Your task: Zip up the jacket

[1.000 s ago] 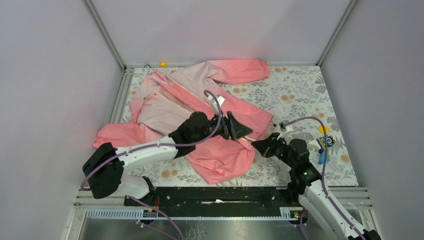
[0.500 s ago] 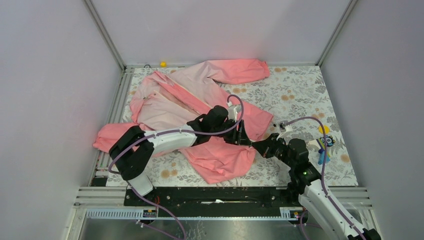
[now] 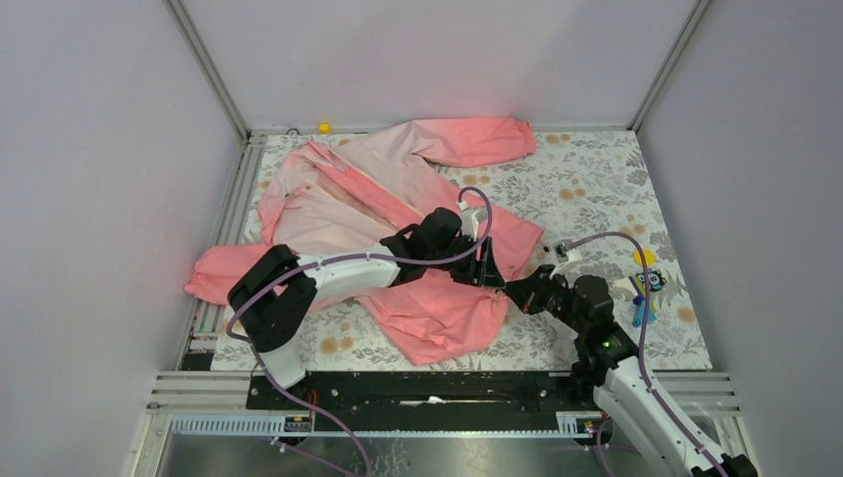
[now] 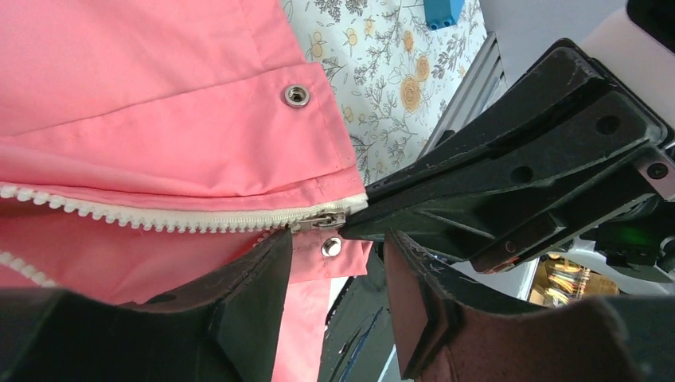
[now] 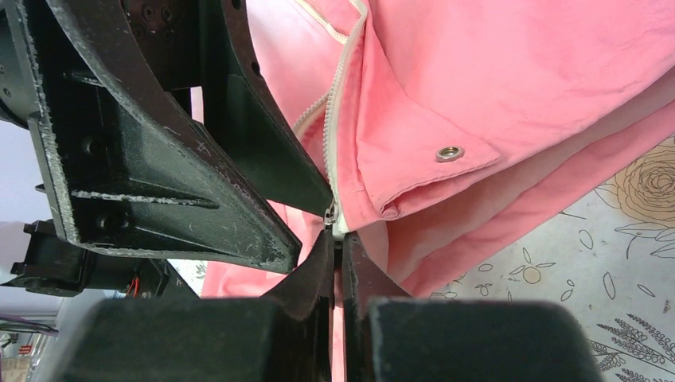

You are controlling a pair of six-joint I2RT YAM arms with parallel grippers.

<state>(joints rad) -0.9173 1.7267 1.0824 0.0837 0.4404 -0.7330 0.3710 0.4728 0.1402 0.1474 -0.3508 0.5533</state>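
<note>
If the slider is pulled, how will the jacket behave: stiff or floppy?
Probably floppy: the jacket lies in folds. It looks thin and light, so it may drag along unless the right fingers, shut on its hem, anchor it.

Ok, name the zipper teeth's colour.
White zipper teeth on the coral-pink fabric jacket; clearest in left wrist view.

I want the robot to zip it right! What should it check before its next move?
1. Right tool shut on the bottom zipper end of the thin coral-pink fabric jacket: ok.
2. Left tool open, ready to grab: ok.
3. Small silver metal zipper slider lined up with the left tool's gap: ok.
4. Left tool holding the slider: not ok, not yet closed.
5. White plastic zipper teeth straight near the slider: ok.
6. Both zipper sides joined inside the slider: cannot tell.
</note>
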